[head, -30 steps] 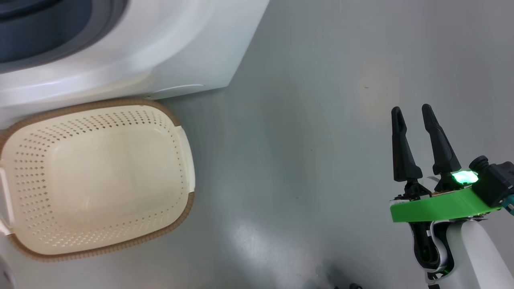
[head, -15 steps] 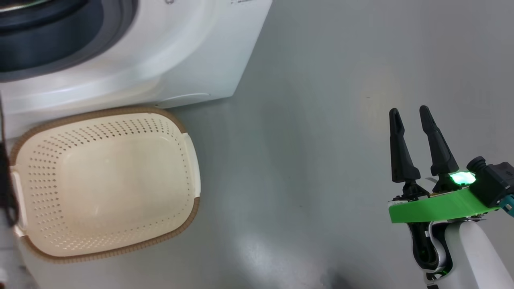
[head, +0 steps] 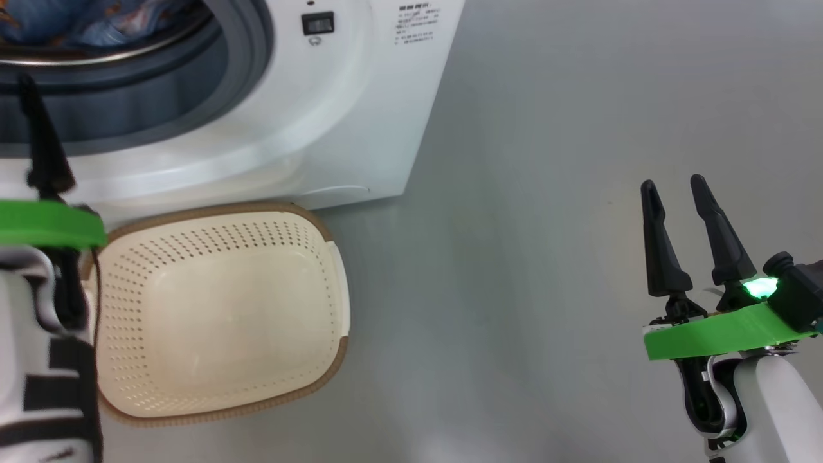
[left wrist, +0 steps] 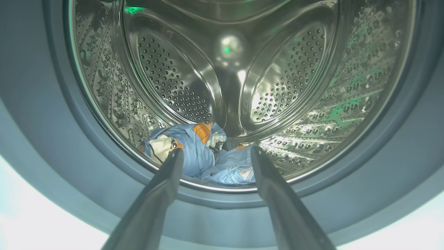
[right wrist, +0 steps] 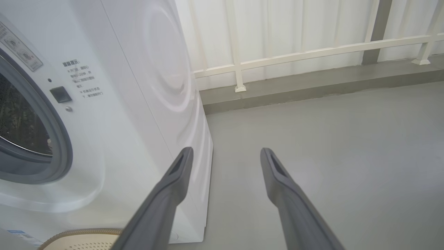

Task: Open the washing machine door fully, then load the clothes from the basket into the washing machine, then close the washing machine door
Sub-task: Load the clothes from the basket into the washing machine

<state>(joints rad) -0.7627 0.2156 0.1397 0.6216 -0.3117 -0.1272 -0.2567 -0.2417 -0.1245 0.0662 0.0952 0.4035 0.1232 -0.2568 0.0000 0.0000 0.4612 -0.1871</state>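
Clothes: two blue bundles, low in washing machine drum. Basket: floor, just before machine. Left claw: fingers apart, at drum mouth. Right claw: fingers apart, over floor.

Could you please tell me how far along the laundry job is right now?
Done: the basket is empty and the clothes lie inside the drum of the washing machine, whose mouth stands open. In hand: the left gripper, open and holding nothing, points into the drum mouth; the right gripper hangs open over the floor. Left: closing the door.
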